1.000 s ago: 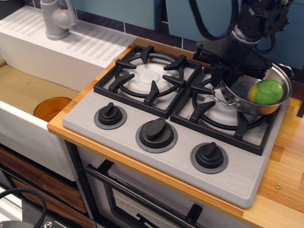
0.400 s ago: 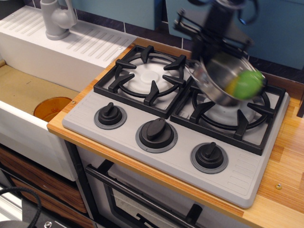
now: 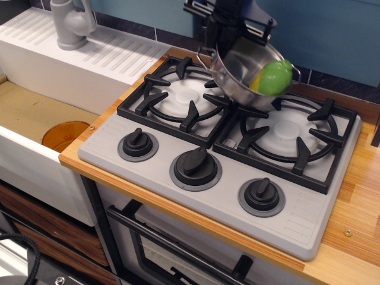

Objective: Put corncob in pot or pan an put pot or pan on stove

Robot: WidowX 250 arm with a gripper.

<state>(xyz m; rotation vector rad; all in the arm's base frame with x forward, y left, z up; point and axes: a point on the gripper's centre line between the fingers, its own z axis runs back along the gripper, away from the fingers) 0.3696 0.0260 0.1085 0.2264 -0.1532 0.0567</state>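
The pot (image 3: 243,74) is a shallow round bowl of shiny steel, and it hangs tilted in the air, its open side turned toward the camera and to the right. One small loop handle shows at its upper left rim, where the black gripper (image 3: 221,37) comes down from the top edge. The fingers seem to pinch the pot at this rim, but they are dark and partly hidden, so I cannot tell exactly how they stand. Inside the pot, to the right of the fingers and a little lower, lies one corncob (image 3: 274,78): bright green, smooth and rounded, with yellow showing on its left end. It rests against the low right wall of the pot.

Below the fingers is the stove (image 3: 178,196), a grey plastic top with a matte surface. It has two black grates with curved arms, each over one white round burner plate, and three black round knobs in a row at the front. The pot hangs above the gap between the two grates, toward their back edge.

The stove sits on a wooden bench (image 3: 356,196). Far left of the fingers is a sink (image 3: 29,113) with one orange round disc (image 3: 64,135) in it, and one grey tap (image 3: 71,22) behind.
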